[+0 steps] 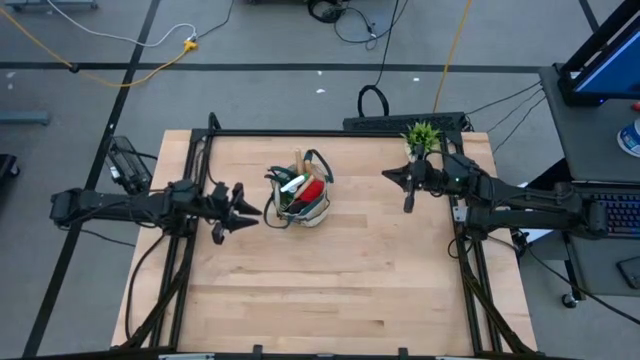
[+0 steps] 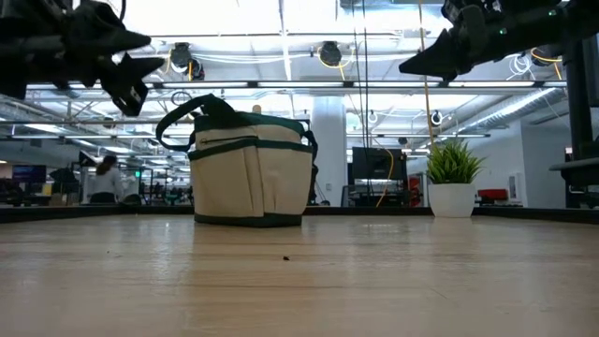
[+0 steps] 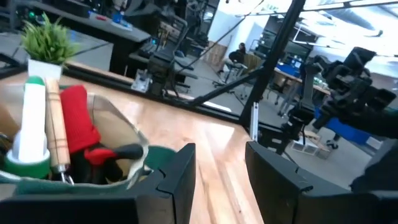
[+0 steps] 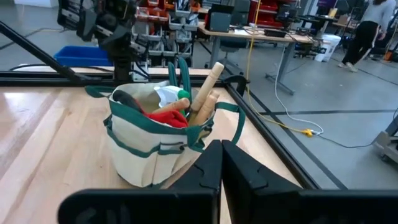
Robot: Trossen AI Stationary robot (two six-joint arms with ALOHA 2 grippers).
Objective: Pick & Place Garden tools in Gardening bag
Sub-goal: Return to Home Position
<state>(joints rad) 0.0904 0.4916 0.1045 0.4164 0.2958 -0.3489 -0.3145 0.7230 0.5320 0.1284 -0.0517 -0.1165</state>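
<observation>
Left gripper (image 3: 219, 149): dark blocky fingers a moderate gap apart, nothing between them, hovering left of centre in the high view, just beside the round beige canvas tote with dark green trim (image 2: 253, 178). Right gripper (image 4: 221, 144): fingers pressed nearly together, empty, upper right, near a spiky green plant in a white pot (image 1: 423, 135). Tote sits mid-frame, upright, on the pale plank-wood table (image 1: 330, 290). Sticking out of it: red fabric glove (image 4: 168, 117), round wooden handles (image 4: 208, 78), green-and-white plastic spray bottle (image 3: 28, 124).
</observation>
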